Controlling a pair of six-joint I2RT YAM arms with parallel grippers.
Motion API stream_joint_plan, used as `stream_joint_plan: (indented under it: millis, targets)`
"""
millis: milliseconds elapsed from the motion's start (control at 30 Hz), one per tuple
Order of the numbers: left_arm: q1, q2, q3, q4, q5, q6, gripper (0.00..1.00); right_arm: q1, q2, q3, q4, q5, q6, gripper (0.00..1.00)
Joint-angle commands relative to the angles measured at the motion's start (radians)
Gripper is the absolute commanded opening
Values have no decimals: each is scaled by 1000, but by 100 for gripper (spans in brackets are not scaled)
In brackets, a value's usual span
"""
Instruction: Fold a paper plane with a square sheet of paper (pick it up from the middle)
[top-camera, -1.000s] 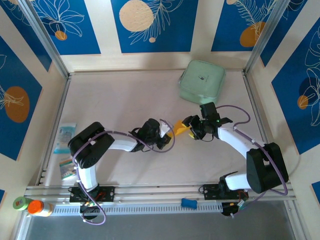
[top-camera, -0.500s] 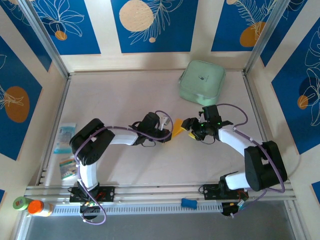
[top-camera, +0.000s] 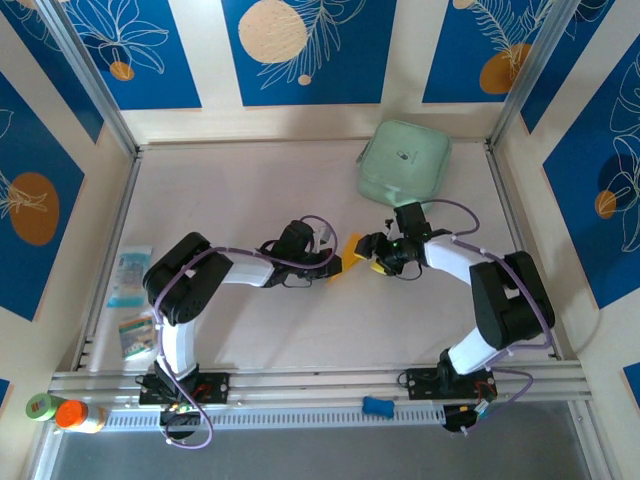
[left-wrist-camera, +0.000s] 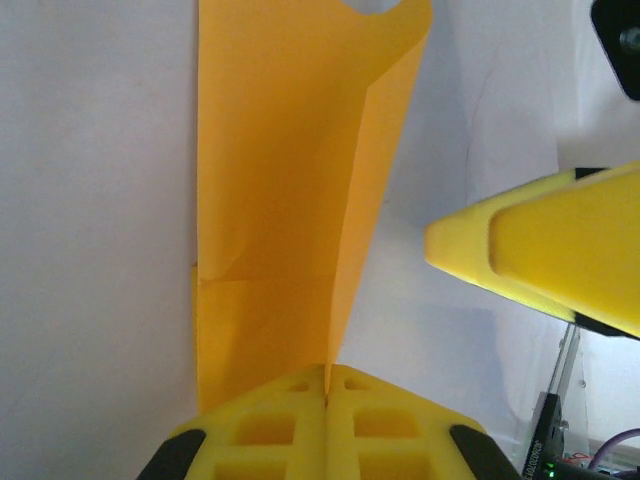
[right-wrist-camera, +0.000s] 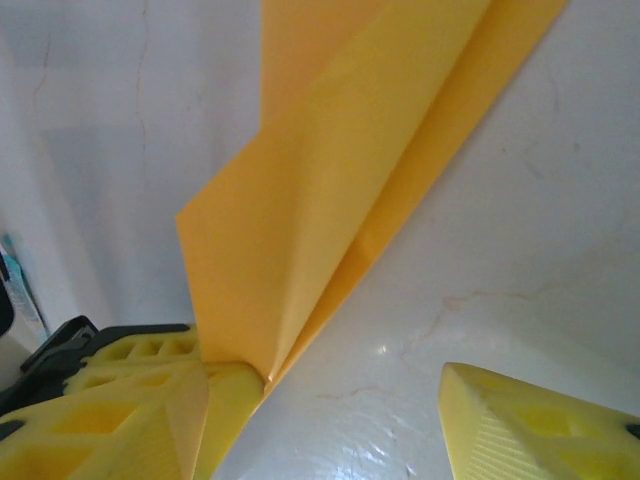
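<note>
**folded sheet pinned at one end, second claw opened beside it**

the sheet (left-wrist-camera: 285, 170) is found near the middle of the counter (top-camera: 230, 200), between the two claws and well apart from the case (top-camera: 405, 160). it is no flat square: it is folded along its length into a narrow strip. in the left wrist view one long crease is seen running away from the claw, with a short cross crease near the held end.

the left claw (left-wrist-camera: 327, 372) is pressed together on the near end of that long crease, so the fold is pinched shut there. this grip is judged to be an anchor. with one end held down, the strip is less likely to slide or spring apart while the other side is worked.

the right claw (right-wrist-camera: 345, 385) is spread, and nothing is gripped by it. in the right wrist view the raised flap is seen reaching down toward the gap between its fingers (right-wrist-camera: 530, 425). whether the flap is touched by either finger cannot be told. the wide stance is judged to be a readiness to take the flap's free edge, since a thin layer can be gripped only once a finger is brought to each side of it.

the task is judged far from done, as no finished dart shape is made out. one risk is noted: if the flap is pulled against the pinched end, the thin paper could be torn or the crease skewed.
</note>
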Motion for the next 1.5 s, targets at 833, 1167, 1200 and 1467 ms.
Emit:
stream_joint_plan:
  millis: [833,1167,1200,1467]
  targets:
    - [16,28,-32,-10,8,-70,10,86,306,234,-243,185,6,63]
    - [16,-29,-56,-19,-18,-36,23,118,381,289,-319,249,16,64]
    - [16,-40,-59,-24,-21,-25,23,120,385,291,-323,252,16,64]
    - [15,-95,-82,-60,-38,46,29,124,389,295,-327,257,14,64]
